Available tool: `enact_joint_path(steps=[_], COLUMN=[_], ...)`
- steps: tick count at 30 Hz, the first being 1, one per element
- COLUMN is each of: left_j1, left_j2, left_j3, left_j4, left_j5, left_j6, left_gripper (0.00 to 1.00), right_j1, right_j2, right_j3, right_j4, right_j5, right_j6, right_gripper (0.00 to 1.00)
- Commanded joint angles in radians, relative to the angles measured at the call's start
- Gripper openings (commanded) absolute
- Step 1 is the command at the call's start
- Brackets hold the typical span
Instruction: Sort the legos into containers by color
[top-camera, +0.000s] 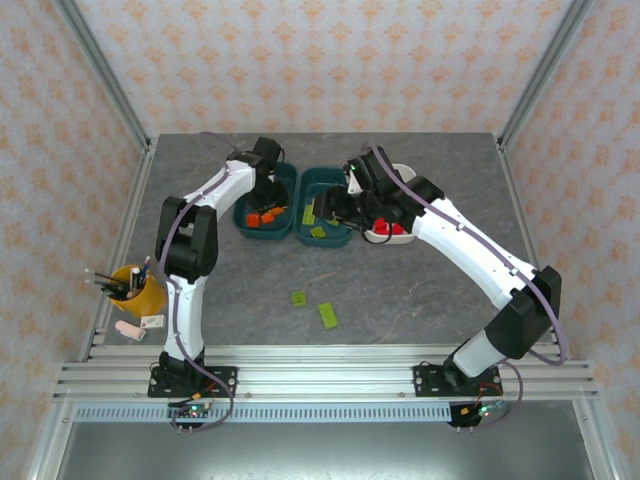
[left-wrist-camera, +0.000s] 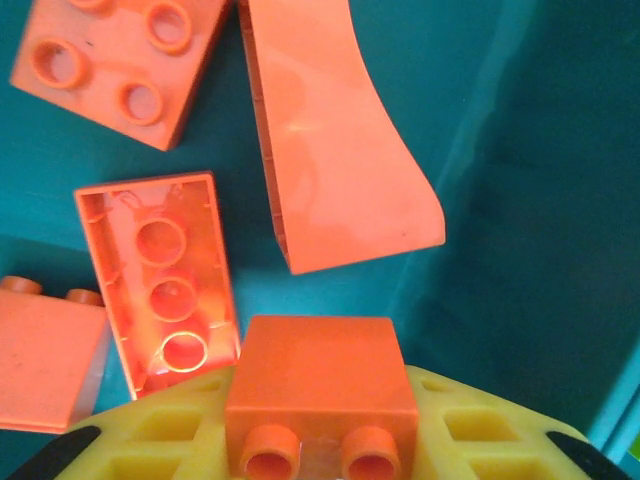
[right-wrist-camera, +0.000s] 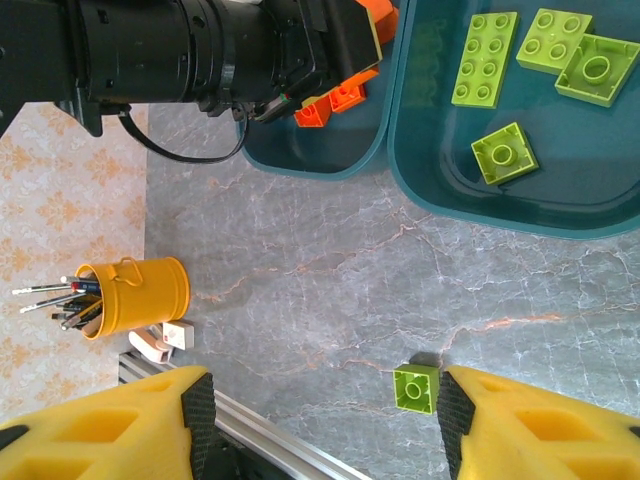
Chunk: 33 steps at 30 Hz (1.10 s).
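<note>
While reaching to 11 o'clock over left teal tub (top-camera: 243, 222) | left gripper (left-wrist-camera: 320, 445) pinching orange brick (left-wrist-camera: 320, 375) above loose orange legos (left-wrist-camera: 160, 280) | right gripper (right-wrist-camera: 320, 400) spread, empty, at 12 o'clock | green legos (right-wrist-camera: 505, 155) lying in middle tub (right-wrist-camera: 580, 175)

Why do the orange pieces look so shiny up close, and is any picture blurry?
Left wrist view: pale glare streaks the curved orange piece and the hollow upturned brick; both are sharp. Right wrist view: the yellow fingers at the bottom edge look soft, the green bricks crisp. Top view: even light, only faint shadows on the grey table.
</note>
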Motion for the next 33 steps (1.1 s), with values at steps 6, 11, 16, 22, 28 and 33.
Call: enact_joint_path(steps=[6, 11, 16, 22, 28, 33], left_j1=[0.004, 0.003, 0.004, 0.004, -0.013, -0.094], left_j2=[0.012, -0.064, -0.238, -0.572, -0.926, -1.222], left_j3=[0.037, 0.021, -0.061, -0.293, -0.572, -0.804], left_j4=[-0.036, -0.035, -0.035, -0.072, -0.182, -0.255], left_j5=[0.006, -0.002, -0.056, -0.195, -0.28, -0.292], left_j6=[-0.01, -0.023, -0.053, -0.126, -0.206, -0.291], left_gripper=[0.52, 0.61, 0.66, 0.73, 0.76, 0.77], right_j1=[0.01, 0.052, 0.164, 0.307, 0.38, 0.384], right_j2=[0.006, 0.019, 0.066, 0.192, 0.388, 0.498], right_j3=[-0.005, 0.003, -0.004, -0.022, 0.082, 0.116], right_j4=[-0.05, -0.149, -0.217, -0.212, -0.244, -0.248], right_j5=[0.056, 0.127, 0.215, 0.245, 0.207, 0.195], right_j6=[-0.025, -0.11, -0.188, -0.187, -0.166, -0.092], right_gripper=[0.62, 0.62, 0.62, 0.62, 0.64, 0.65])
